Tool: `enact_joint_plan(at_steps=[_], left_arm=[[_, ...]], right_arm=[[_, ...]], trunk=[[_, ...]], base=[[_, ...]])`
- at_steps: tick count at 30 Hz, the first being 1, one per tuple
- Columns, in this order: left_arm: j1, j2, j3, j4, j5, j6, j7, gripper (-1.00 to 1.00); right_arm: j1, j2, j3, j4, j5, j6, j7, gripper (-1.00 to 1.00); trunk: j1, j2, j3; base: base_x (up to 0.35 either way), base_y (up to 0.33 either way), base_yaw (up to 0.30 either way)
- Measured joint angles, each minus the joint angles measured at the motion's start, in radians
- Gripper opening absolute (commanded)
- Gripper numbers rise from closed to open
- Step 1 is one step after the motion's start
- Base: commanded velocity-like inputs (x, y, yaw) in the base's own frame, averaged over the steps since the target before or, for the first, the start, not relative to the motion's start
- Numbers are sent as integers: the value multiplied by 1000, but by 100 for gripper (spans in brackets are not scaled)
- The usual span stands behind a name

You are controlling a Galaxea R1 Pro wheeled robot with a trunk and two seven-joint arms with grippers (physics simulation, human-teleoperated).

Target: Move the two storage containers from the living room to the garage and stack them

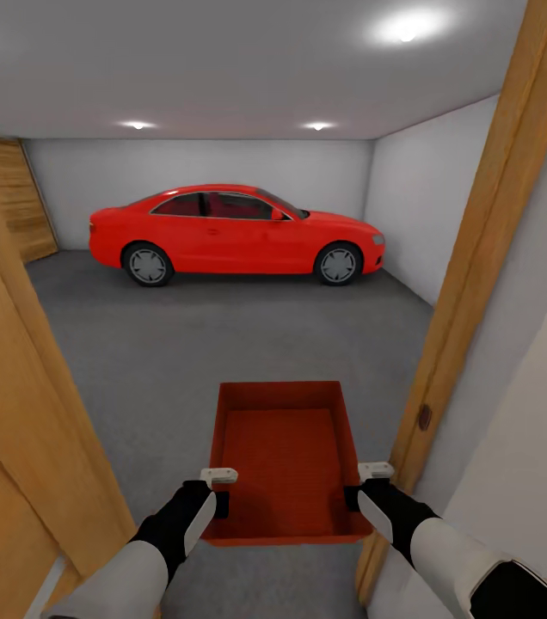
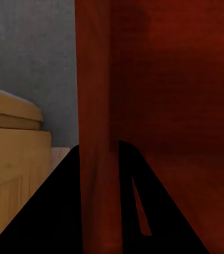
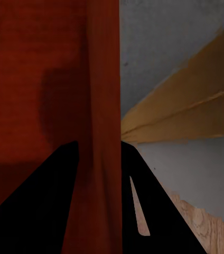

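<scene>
Red-orange container [image 1: 284,460] held level; left end effector [image 1: 218,488], right end effector [image 1: 368,484] clamp opposite walls, forearms forward.

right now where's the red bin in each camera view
Head view: storage container low centre, held between both grippers in the doorway.
Left wrist view: its side wall runs between the fingers.
Right wrist view: its other wall, likewise.
Shared landmark: wooden door frame.

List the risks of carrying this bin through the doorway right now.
1. The right gripper and elbow pass near the wooden door frame; a bump might jolt the storage container.
2. Each gripper, including the left gripper, pinches only one thin side wall, so the bin could slip or tilt.
</scene>
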Motion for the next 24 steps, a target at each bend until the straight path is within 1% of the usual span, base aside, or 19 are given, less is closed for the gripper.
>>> enact_joint_plan(at_steps=[19,24], left_arm=[[0,0,0,0,0,0,0,-100],[0,2,0,-4,-1,0,-3,-100]], right_arm=[[0,0,0,0,0,0,0,-100],[0,0,1,-6,-2,1,-5,-100]], trunk=[[0,0,0],[0,0,0]], base=[[320,0,0],[71,0,0]])
